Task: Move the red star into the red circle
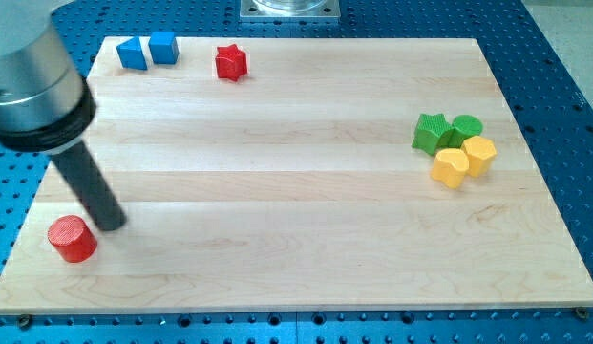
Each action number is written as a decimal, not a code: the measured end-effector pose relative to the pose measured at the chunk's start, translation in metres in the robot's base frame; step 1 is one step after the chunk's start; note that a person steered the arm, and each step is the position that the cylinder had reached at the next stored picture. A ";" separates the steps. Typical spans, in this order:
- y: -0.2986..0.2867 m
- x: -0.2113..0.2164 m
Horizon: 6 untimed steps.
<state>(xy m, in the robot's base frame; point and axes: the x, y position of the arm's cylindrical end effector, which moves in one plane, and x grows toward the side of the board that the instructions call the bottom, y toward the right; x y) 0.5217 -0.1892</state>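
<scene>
The red star (231, 62) lies near the view's top, left of the middle. The red circle (72, 238), a short cylinder, stands near the board's bottom left corner. My tip (111, 225) rests on the board just right of the red circle, very close to it, and far below the red star. The rod rises from the tip to the upper left into a grey housing.
Two blue blocks (147, 50) sit at the top left, left of the red star. At the right, a green star (431, 133), a green round block (465, 128), a yellow heart (451, 166) and a yellow block (478, 153) are bunched together. The wooden board (296, 210) lies on a blue perforated table.
</scene>
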 end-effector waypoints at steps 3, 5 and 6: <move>0.234 -0.271; 0.096 -0.330; 0.073 -0.294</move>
<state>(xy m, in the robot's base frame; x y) 0.2280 -0.1162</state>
